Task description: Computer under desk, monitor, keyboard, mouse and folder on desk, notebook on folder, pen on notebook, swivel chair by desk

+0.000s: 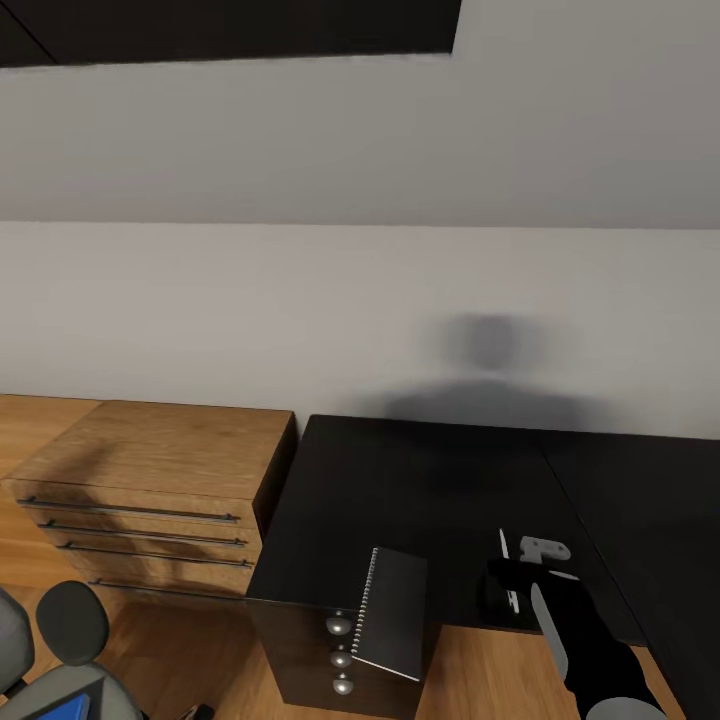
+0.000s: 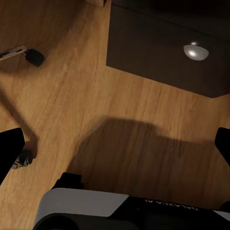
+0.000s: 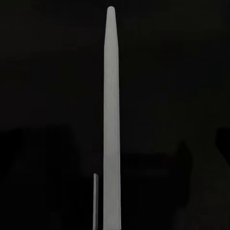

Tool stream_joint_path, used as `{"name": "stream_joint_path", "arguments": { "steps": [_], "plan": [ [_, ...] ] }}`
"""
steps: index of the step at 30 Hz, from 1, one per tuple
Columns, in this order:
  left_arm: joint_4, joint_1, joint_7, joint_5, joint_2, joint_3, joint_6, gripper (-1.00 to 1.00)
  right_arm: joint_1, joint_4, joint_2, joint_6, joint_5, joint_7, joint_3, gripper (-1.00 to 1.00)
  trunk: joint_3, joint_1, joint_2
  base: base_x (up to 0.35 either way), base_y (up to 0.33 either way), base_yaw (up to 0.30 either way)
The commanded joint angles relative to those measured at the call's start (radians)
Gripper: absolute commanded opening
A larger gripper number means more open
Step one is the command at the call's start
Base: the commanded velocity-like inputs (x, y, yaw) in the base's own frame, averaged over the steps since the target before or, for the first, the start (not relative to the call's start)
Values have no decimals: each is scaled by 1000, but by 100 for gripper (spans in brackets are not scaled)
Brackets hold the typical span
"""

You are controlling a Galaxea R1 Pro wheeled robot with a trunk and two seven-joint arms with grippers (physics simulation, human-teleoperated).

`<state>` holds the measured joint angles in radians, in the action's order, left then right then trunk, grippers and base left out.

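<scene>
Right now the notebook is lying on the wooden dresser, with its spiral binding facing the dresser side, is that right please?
Not quite: the notebook lies on the black desk, overhanging its front edge above the knobs, not on the dresser. Its spiral does face the dresser side. The head view shows this.

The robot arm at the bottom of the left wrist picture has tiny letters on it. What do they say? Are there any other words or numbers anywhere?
Letters on the black band of the left arm: upside down, they say "GALAXEA AI".
Notebook: no words on its cover.
Pen: no writing.
Desk and dresser: no labels or numbers.
</scene>
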<state>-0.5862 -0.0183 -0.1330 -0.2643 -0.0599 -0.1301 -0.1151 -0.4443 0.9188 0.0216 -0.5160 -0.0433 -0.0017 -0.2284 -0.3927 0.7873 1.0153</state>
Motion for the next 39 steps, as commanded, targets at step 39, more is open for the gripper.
{"name": "stream_joint_path", "arguments": {
  "steps": [39],
  "plan": [
    [2,-1,-7,-12,2,-6,-17,100,-1,1,-2,-1,-3,4,0,100,-1,0,1,0,0,0]
  ]
}}
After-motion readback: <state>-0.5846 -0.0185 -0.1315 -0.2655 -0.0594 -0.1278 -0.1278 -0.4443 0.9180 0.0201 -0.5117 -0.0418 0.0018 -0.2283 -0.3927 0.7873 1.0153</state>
